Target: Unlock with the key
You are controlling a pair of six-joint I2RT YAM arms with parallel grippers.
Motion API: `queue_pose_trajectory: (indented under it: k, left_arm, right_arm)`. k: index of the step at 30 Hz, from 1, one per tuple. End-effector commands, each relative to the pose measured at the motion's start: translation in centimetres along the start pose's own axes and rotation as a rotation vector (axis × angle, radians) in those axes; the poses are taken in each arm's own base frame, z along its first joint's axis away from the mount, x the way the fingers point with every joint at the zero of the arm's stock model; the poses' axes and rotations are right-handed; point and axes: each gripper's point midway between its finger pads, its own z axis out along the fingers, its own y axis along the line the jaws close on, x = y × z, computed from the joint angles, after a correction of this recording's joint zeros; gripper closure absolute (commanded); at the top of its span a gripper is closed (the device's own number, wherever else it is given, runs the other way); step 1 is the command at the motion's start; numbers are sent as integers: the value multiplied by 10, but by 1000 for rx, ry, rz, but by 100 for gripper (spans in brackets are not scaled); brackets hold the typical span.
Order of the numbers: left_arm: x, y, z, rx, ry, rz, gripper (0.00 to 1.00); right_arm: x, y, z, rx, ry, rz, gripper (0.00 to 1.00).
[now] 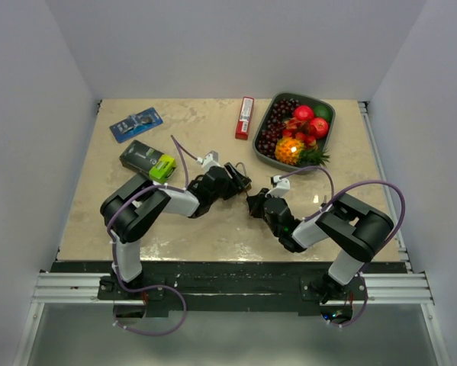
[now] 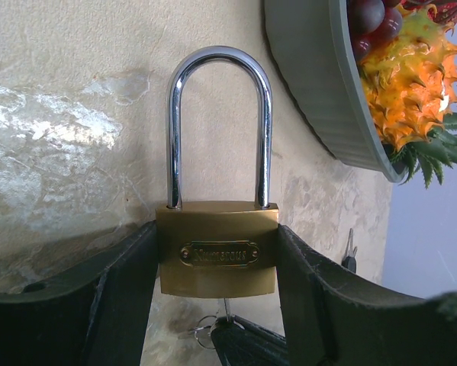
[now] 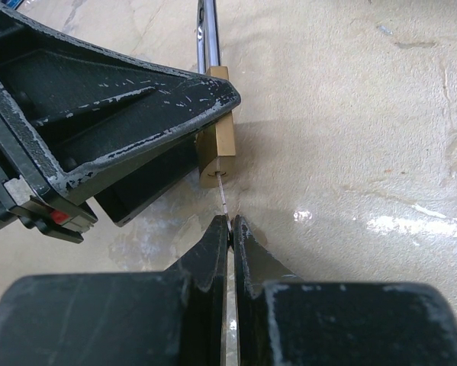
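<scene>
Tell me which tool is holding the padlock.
The left tool: its jaws clamp the padlock by its brass body. The right tool is pinched shut on the key, at the lock's base.

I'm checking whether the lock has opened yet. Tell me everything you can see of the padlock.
The padlock has a brass-looking rectangular body with an oval nameplate, lettering unreadable, and a polished steel-looking shackle with both legs seated in the body, so it looks shut. The left gripper's fingers clamp its narrow sides, holding it low over the beige table. A thin key pinched in the right gripper meets its bottom face, apparently entering the keyhole.
</scene>
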Motion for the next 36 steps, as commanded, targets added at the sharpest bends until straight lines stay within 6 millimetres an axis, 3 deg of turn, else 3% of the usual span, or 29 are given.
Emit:
queue_pose_trajectory:
  k: [1, 21, 36]
  left_arm:
    - [88, 45, -26, -123, 282, 66, 100]
    - [110, 59, -41, -138, 324, 126, 100]
    - [120, 64, -55, -123, 354, 122, 100]
  right_arm:
    - [-54, 26, 15, -29, -194, 71, 100]
    - [-61, 20, 14, -5, -230, 29, 100]
    - [-79, 23, 9, -31, -270, 56, 100]
